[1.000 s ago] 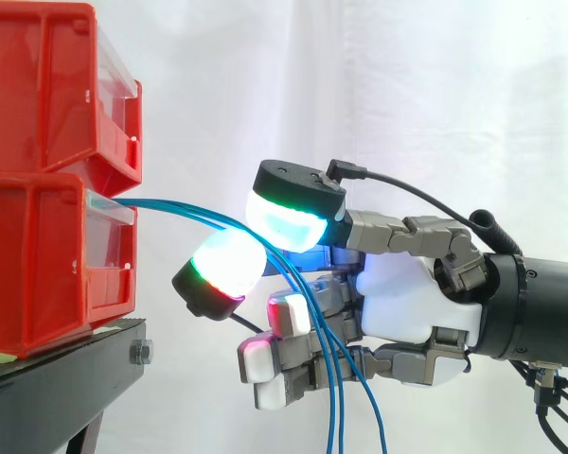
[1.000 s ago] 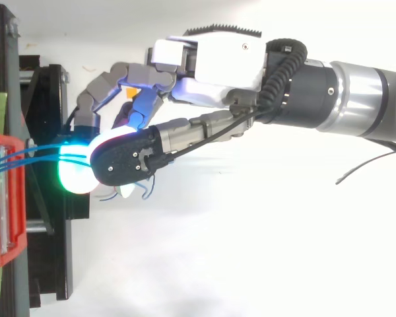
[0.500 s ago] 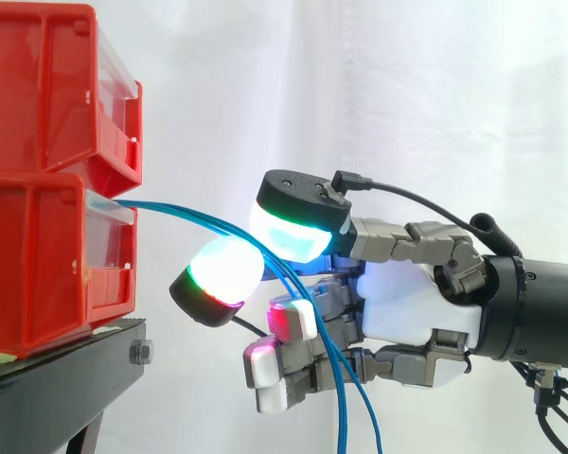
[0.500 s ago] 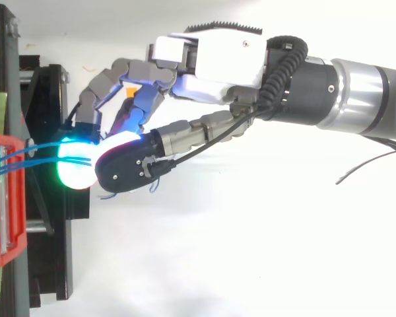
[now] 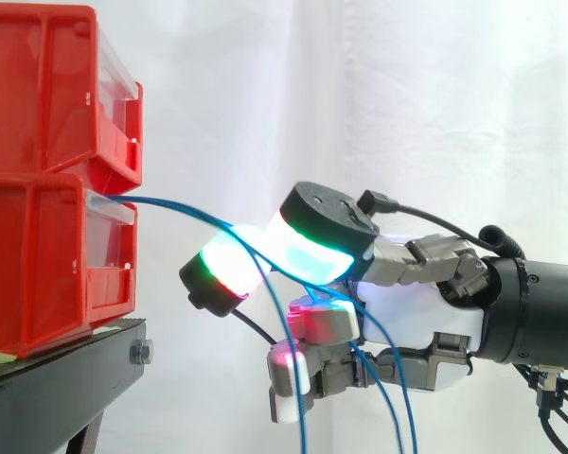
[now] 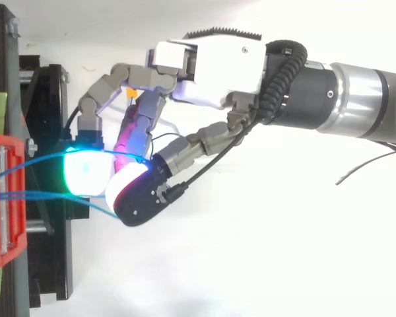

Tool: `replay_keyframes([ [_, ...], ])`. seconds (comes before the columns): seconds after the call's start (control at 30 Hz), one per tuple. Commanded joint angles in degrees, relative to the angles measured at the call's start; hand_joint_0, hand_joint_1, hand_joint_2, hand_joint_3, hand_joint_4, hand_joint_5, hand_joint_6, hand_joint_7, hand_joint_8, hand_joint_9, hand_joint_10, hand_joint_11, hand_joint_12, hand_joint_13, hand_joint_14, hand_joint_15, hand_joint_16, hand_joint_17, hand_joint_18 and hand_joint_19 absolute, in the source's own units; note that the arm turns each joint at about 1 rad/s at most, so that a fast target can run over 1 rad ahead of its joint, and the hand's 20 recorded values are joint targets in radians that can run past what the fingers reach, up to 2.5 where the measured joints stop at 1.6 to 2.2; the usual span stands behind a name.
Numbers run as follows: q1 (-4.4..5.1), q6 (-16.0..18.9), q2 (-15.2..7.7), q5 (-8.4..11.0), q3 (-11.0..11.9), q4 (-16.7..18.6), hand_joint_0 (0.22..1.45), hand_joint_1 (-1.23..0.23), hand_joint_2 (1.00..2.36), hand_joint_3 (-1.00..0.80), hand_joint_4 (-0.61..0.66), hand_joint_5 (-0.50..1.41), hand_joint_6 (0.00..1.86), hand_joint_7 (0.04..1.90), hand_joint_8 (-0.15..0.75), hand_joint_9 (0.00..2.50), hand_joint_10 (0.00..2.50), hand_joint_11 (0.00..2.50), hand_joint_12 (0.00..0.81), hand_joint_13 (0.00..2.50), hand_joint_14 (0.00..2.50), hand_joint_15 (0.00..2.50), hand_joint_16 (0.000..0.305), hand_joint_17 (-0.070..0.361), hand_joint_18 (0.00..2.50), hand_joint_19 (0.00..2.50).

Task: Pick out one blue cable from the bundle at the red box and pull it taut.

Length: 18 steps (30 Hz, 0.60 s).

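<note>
Thin blue cables (image 5: 170,206) leave the front of the lower red box (image 5: 38,255) and arc right to my hand (image 5: 417,307). A large glowing pad (image 5: 317,241) and a smaller one (image 5: 222,270) press together around one strand. Other strands hang down past the curled lower fingers (image 5: 308,322). From above, two strands (image 6: 43,160) fan out from the box (image 6: 0,198) toward the touching pads (image 6: 86,172); my hand (image 6: 211,63) reaches in from the right.
A second red bin (image 5: 38,85) sits on top of the lower box. Both rest on a black stand (image 5: 66,378) at the left. A white curtain hangs behind, with open space under and to the right of the cables.
The large pad has swung down and toward the smaller pad until they meet on a strand. The bundle has spread, and from above the strands now fan apart.
</note>
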<state>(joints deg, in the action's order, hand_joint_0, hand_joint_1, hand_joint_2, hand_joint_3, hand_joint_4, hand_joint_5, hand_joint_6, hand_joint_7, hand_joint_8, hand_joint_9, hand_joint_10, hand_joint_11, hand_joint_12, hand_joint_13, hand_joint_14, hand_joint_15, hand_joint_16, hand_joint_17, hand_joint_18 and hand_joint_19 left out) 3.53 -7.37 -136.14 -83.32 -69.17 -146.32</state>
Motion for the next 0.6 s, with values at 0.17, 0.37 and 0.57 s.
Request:
replay_keyframes([
  [0.17, 0.16, -0.54, -0.01, 0.0, 0.0, -0.02, 0.67, -0.97, 1.0, -0.5, -0.08, -0.13, 0.98, 0.79, 0.251, 1.49, 0.03, 1.13, 0.34, 1.19, 0.03, 0.75, 0.039, 0.089, 0.88, 0.6],
  [0.37, 0.16, -0.54, -0.01, 0.0, 0.0, -0.02, 0.48, -0.92, 1.0, -0.5, 0.02, -0.12, 0.96, 0.69, 0.279, 1.49, 0.02, 1.08, 0.368, 1.2, 0.02, 0.74, 0.046, 0.105, 0.92, 0.61],
  [0.57, 0.24, -0.54, -0.01, 0.0, 0.0, -0.02, 0.5, -0.49, 1.0, -0.5, 0.0, -0.11, 0.9, 0.72, 0.258, 1.47, 0.02, 0.96, 0.369, 1.19, 0.03, 0.71, 0.047, 0.107, 0.89, 0.64],
])
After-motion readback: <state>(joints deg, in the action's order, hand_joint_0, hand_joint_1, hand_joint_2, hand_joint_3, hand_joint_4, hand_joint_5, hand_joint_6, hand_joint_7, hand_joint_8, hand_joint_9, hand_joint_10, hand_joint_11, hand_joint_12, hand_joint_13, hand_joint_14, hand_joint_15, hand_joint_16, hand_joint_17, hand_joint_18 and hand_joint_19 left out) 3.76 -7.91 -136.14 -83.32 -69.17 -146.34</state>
